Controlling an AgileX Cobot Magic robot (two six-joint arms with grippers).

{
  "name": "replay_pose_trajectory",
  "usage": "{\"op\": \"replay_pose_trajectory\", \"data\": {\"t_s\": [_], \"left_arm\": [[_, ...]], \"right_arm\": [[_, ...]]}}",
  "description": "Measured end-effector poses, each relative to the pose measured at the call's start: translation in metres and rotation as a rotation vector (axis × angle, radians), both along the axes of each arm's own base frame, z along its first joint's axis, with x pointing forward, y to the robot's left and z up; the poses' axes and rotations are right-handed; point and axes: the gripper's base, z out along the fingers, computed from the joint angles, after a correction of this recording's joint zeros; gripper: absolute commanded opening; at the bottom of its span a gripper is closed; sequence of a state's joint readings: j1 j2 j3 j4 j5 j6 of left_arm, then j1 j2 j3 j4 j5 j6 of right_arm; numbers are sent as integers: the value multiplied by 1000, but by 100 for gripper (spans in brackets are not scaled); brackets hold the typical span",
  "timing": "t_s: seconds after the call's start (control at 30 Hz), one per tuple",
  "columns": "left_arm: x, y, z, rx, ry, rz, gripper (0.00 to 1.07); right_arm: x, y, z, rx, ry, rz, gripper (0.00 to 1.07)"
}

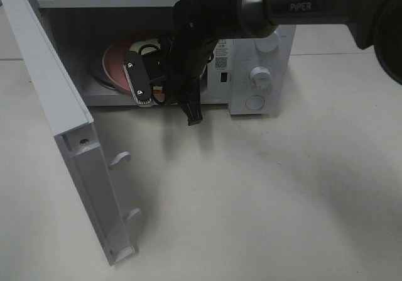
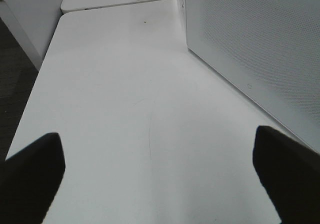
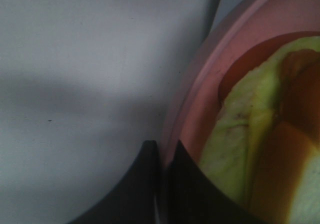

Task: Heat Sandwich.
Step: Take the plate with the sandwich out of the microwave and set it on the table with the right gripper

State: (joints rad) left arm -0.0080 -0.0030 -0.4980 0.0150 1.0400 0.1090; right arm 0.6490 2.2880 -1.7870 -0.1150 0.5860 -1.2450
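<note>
The right gripper (image 3: 162, 156) is reaching into the open microwave (image 1: 260, 73) with its fingers (image 3: 142, 184) pinched on the rim of the pink plate (image 3: 200, 83), and the sandwich (image 3: 250, 154) sits on that plate inside the oven. I'd say keep the plate level, slide it fully in and let go only once it's flat, then back straight out so the door (image 1: 56, 105) can swing shut. The left gripper (image 2: 160, 179) hangs over the bare bench (image 2: 140, 108) beside the microwave, fingers spread and holding nothing.

I'm seeing left gripper (image 2: 160, 174) hanging over bare white table (image 2: 130, 108), fingertips (image 2: 32, 166) spread wide, perforated microwave door (image 2: 255, 43) standing just beside.
</note>
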Motion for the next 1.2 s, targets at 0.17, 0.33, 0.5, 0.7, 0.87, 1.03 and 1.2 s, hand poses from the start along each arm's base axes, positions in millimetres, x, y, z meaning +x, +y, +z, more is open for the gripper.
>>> {"op": "replay_pose_trajectory", "data": {"t_s": [0.17, 0.33, 0.5, 0.7, 0.87, 1.03, 1.2], "left_arm": [[0, 0, 0, 0, 0, 0, 98], [0, 0, 0, 0, 0, 0, 98], [0, 0, 0, 0, 0, 0, 98], [0, 0, 0, 0, 0, 0, 98], [0, 0, 0, 0, 0, 0, 98], [0, 0, 0, 0, 0, 0, 98], [0, 0, 0, 0, 0, 0, 98]], "right_arm": [[-7, -5, 7, 5, -6, 11, 0], [-15, -6, 17, 17, -21, 25, 0], [-23, -9, 26, 20, -33, 42, 0], [-36, -11, 33, 17, -35, 63, 0], [-49, -17, 38, 6, -32, 87, 0], [-58, -23, 43, 7, -39, 97, 0], [-70, -28, 47, 6, -40, 112, 0]]}}
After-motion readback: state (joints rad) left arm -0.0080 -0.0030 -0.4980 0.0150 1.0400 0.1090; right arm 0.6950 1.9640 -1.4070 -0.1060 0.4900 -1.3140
